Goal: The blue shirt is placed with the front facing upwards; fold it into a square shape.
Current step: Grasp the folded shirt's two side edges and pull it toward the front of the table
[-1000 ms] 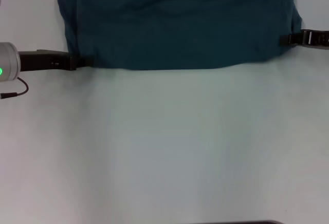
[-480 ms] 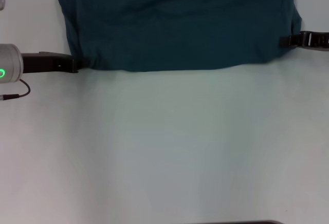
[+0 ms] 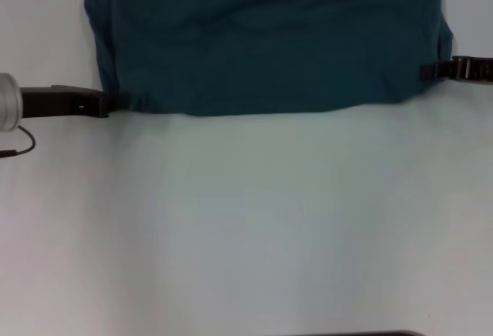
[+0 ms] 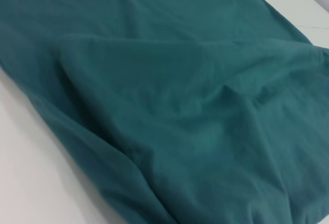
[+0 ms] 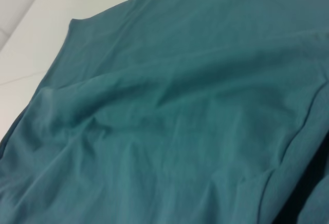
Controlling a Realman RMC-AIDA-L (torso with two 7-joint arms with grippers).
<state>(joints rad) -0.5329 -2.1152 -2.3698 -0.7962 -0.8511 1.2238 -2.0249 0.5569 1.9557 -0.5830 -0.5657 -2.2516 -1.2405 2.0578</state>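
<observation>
The blue shirt (image 3: pixel 269 39) lies across the far part of the white surface (image 3: pixel 254 228), its near edge running almost straight from side to side, a little lower toward the left. What faces up is plain teal cloth with soft creases — no lettering shows on it in any view. Its far part runs out of the top of the head view.

My left claw (image 3: pixel 115 102) sits low at the shirt's near left corner, reaching in from the left side, its tips touching the cloth edge. They are together, most likely pinching the cloth; the dark tips merge with the fabric there. A thin black cable (image 3: pixel 19 147) hangs from my left wrist.

My right claw (image 3: pixel 426 69) is at the shirt's right edge, a little farther from me than the near right corner, its black tip touching the hem. It pinches the fabric.

From my left wrist the shirt (image 4: pixel 175 100) fills nearly everything, with a raised fold running through the cloth and white surface beside it. From my right wrist the shirt (image 5: pixel 175 121) likewise fills the view — rumpled, layered at one edge.
</observation>
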